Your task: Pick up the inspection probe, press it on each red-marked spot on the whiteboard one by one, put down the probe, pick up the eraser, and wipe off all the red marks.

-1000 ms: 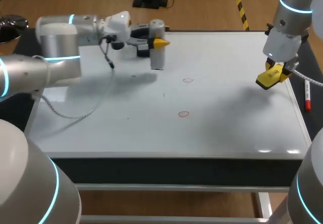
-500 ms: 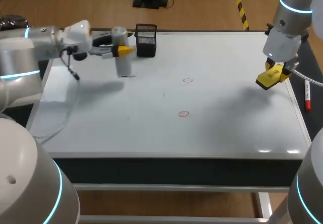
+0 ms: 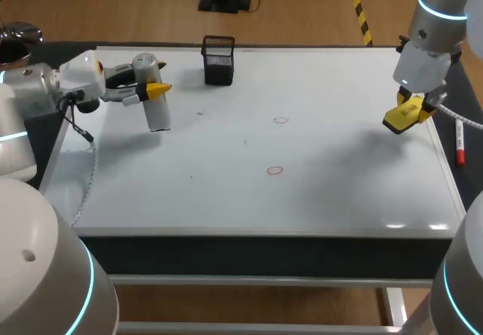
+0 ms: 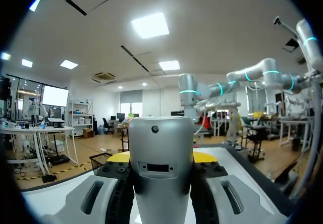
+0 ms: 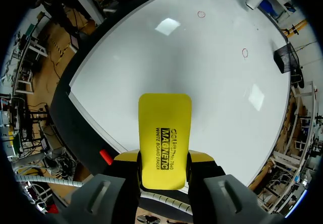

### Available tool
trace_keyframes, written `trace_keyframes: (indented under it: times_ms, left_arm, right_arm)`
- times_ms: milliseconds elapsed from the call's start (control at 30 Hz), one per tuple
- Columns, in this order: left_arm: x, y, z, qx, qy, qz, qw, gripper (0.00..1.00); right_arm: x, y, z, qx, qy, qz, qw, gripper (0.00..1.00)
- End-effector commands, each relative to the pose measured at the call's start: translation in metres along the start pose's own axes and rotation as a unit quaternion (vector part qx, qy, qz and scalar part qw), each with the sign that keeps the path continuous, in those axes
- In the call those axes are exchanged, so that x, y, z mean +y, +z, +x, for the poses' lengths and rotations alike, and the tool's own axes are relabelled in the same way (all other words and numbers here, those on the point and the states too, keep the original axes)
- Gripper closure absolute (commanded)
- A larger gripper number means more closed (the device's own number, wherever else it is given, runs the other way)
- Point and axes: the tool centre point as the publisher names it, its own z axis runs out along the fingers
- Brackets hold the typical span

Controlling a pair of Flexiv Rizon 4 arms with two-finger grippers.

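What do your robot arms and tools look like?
My left arm and right arm are thick, round, silver-grey tubes with glowing light-blue rings. A thin cable hangs off the left one. The left tool and right tool are grey with bright yellow tips.

Bright, even overhead light leaves soft shadows and pale glare patches on the whiteboard point(image 3: 317, 192).

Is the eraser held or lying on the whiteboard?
Held: the right pincer grips the yellow eraser from both sides.
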Motion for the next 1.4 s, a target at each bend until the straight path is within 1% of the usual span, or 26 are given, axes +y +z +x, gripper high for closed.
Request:
trace_keyframes:
  times_ms: [33,233,267,367,433,567,733,933,1033,1200,1300,1400]
  left_arm:
    - [-0.003,-0.003,0.005,-0.023,0.001,-0.001,1.000,1.00]
    - [-0.003,-0.003,0.005,-0.023,0.001,-0.001,1.000,1.00]
    - [-0.003,-0.003,0.005,-0.023,0.001,-0.001,1.000,1.00]
    - [-0.003,-0.003,0.005,-0.023,0.001,-0.001,1.000,1.00]
    - [-0.003,-0.003,0.005,-0.023,0.001,-0.001,1.000,1.00]
    - [-0.003,-0.003,0.005,-0.023,0.001,-0.001,1.000,1.00]
    - [-0.003,-0.003,0.005,-0.023,0.001,-0.001,1.000,1.00]
    - [-0.003,-0.003,0.005,-0.023,0.001,-0.001,1.000,1.00]
    - [-0.003,-0.003,0.005,-0.023,0.001,-0.001,1.000,1.00]
    - [-0.003,-0.003,0.005,-0.023,0.001,-0.001,1.000,1.00]
    - [-0.003,-0.003,0.005,-0.023,0.001,-0.001,1.000,1.00]
    - [-0.003,-0.003,0.005,-0.023,0.001,-0.001,1.000,1.00]
  right_arm:
    - [-0.001,-0.001,0.000,0.001,-0.001,0.001,1.000,1.00]
    - [-0.001,-0.001,0.000,0.001,-0.001,0.001,1.000,1.00]
    - [0.005,-0.002,-0.006,0.004,-0.024,0.004,1.000,1.00]
    - [0.032,-0.005,-0.026,0.015,-0.085,0.013,0.996,1.00]
    - [0.049,-0.005,-0.042,0.004,-0.114,0.000,0.994,1.00]
    - [0.084,-0.004,-0.078,-0.006,-0.163,-0.010,0.987,1.00]
    - [0.126,0.000,-0.118,-0.009,-0.224,-0.013,0.974,1.00]
    - [0.162,0.010,-0.155,-0.005,-0.282,-0.025,0.959,1.00]
    - [0.181,0.016,-0.174,0.006,-0.320,-0.024,0.947,1.00]
    - [0.209,0.023,-0.199,0.029,-0.379,0.000,0.925,1.00]
    - [0.220,0.026,-0.209,0.041,-0.399,0.014,0.916,1.00]
    - [0.226,0.028,-0.217,0.043,-0.414,0.019,0.909,1.00]
